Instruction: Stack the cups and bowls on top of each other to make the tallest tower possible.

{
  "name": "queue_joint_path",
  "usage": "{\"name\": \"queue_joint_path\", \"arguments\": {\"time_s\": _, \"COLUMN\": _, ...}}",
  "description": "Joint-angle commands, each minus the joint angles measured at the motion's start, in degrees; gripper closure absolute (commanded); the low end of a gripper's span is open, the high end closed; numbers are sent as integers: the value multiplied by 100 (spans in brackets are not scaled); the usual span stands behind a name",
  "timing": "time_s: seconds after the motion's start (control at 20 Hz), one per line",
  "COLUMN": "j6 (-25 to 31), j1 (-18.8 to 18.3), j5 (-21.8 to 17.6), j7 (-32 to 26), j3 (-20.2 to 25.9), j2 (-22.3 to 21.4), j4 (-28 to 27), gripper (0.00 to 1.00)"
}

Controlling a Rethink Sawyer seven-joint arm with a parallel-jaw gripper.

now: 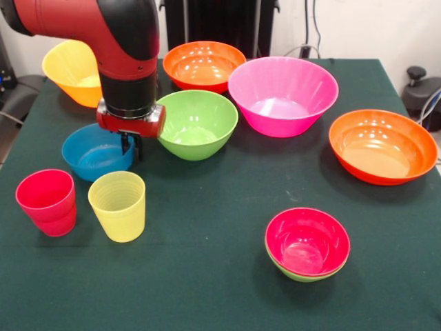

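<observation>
My gripper (132,154) hangs from the red and black arm just over the right rim of the blue bowl (89,155). The red cup (48,201) and the translucent yellow cup (118,205) stand upright side by side in front of that bowl. Right of the gripper sits a green bowl (198,123), with a big pink bowl (282,93) beyond it. One orange bowl (203,63) is at the back and another orange bowl (382,145) at the right. A yellow-orange bowl (72,69) stands upright behind the arm. The tower (306,245) is a red bowl nested in a small light-green bowl.
Everything stands on a dark green table cloth (220,207). Black equipment (220,24) rises behind the table's far edge, and a black fixture (422,89) sits past the right edge.
</observation>
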Motion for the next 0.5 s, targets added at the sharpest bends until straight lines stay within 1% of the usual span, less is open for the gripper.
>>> {"name": "queue_joint_path", "arguments": {"time_s": 0.05, "j6": 498, "j1": 385, "j5": -254, "j7": -211, "j3": 65, "j2": 234, "j4": -291, "gripper": 100}}
{"name": "queue_joint_path", "arguments": {"time_s": 0.3, "j6": 1050, "j1": 617, "j5": -59, "j7": -336, "j3": 97, "j2": -115, "j4": -519, "gripper": 100}}
{"name": "queue_joint_path", "arguments": {"time_s": 0.5, "j6": 1618, "j1": 836, "j5": -26, "j7": -457, "j3": 40, "j2": -326, "j4": -797, "gripper": 100}}
